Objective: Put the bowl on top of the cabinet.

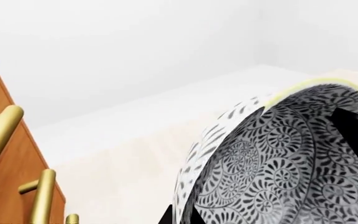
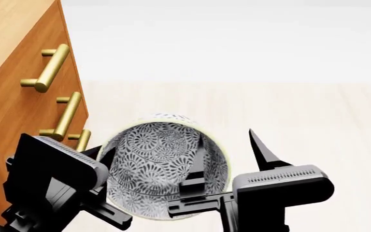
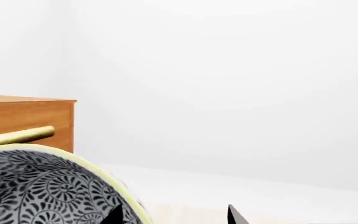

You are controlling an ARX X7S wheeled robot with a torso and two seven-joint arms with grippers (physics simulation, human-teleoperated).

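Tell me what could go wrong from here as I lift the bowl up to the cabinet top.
1. The bowl seems held only at its rim: one finger of the left gripper sits inside, the other outside. A rim pinch could slip or let the bowl tilt.
2. The cabinet stands close on the left, its brass handles jutting toward the bowl; the bowl or the left gripper might catch them.
3. The cabinet top shows only partly, so the placement spot is hard to judge.
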